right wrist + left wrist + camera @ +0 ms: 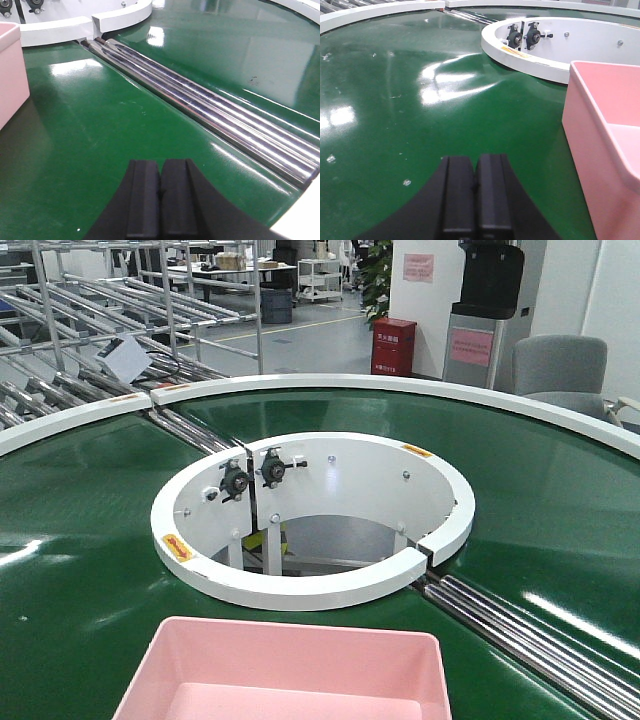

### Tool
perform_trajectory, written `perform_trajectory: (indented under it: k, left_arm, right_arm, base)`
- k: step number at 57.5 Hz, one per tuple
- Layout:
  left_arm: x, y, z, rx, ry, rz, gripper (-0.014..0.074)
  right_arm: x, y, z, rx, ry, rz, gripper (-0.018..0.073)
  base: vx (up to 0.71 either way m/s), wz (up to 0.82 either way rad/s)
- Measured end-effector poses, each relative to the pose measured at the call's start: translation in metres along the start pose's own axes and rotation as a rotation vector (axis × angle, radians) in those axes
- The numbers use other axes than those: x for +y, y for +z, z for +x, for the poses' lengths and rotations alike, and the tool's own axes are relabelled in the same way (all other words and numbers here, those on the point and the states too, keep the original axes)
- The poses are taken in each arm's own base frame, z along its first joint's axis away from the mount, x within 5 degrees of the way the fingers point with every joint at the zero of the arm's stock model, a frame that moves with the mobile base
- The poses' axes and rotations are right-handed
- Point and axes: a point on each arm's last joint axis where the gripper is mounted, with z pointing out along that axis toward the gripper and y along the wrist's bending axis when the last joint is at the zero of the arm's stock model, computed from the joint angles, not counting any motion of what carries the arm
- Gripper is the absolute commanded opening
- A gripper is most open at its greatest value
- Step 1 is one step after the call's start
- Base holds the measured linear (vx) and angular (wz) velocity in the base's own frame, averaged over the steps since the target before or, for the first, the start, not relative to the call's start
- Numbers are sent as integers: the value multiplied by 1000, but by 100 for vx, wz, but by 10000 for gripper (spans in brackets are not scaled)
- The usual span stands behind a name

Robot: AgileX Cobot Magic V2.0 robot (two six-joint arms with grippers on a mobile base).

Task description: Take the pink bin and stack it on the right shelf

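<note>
The pink bin sits empty on the green belt at the bottom middle of the front view. In the left wrist view it stands to the right of my left gripper, which is shut and empty over the belt. In the right wrist view the bin's corner shows at the left edge, well left of my right gripper, which is shut and empty. Neither gripper shows in the front view. The right shelf is out of view.
The green belt curves round a white ring with an open well. Steel rollers cross the belt to the right of the bin. Roller racks stand at the back left, a grey chair at the back right.
</note>
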Motion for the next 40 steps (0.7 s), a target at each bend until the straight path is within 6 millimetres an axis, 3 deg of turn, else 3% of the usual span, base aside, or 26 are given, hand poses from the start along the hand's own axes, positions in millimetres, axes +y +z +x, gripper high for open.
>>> perform_trajectory:
  k: [40]
  left_arm:
    - [-2, 0, -7, -78, 7, 17, -5]
  right_arm:
    - [-2, 0, 0, -4, -62, 23, -11]
  base:
    - [0, 0]
